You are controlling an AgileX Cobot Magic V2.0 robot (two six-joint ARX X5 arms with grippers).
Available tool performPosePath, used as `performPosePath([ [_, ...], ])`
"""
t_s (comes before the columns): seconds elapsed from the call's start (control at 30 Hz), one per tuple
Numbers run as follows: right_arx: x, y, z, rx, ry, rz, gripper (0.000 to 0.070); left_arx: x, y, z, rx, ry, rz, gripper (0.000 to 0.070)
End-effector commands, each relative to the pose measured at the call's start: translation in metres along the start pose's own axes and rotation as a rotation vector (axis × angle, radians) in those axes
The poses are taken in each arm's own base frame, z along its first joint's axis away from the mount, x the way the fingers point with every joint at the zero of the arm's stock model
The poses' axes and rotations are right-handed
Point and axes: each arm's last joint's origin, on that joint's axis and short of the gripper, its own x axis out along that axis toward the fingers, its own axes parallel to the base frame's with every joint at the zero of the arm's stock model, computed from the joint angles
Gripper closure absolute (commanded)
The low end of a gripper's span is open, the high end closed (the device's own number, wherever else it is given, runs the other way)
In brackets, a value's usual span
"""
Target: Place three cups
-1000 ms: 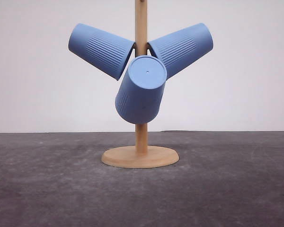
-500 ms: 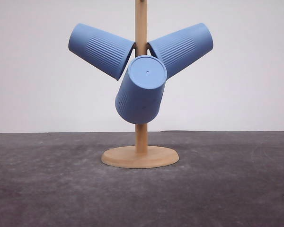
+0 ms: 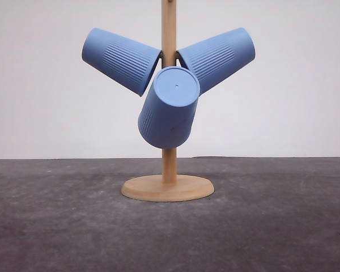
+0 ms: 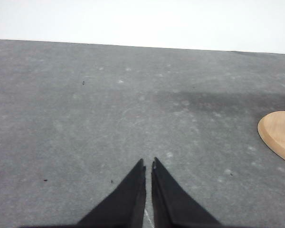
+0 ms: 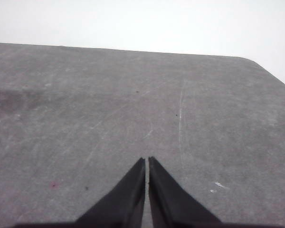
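The wooden stand (image 3: pixel 169 164) runs off the frame's top, and its pegs stay hidden under the three cups (image 3: pixel 169 107), all hanging tilted around the pole. Left pincer (image 4: pixel 148 167) and right pincer (image 5: pixel 147 161) hover low over bare counter (image 3: pixel 283 226), tips pressed together, empty.

Nothing differs between the earlier front views and the present one. The three cups (image 3: pixel 169 107) hang on the wooden stand (image 3: pixel 168 187) at the same angles, one pointing toward 10 o'clock, one toward 2 o'clock and one tipped toward the camera. No arm or gripper enters the front view, and the stand's base sits on the same spot of the table (image 3: pixel 283 226).
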Motion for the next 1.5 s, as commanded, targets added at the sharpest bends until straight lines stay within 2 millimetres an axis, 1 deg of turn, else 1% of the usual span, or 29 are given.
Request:
performPosePath([
  [0.0, 0.0004, -0.0001, -0.0003, 0.011, -0.006, -0.001, 0.0691, 0.0013, 0.0003, -0.0047, 0.004, 0.015, 0.003, 0.0700],
  [1.47, 0.0004, -0.0001, -0.0003, 0.011, -0.006, -0.001, 0.0691, 0.0013, 0.0003, -0.0047, 0.004, 0.015, 0.003, 0.0700],
])
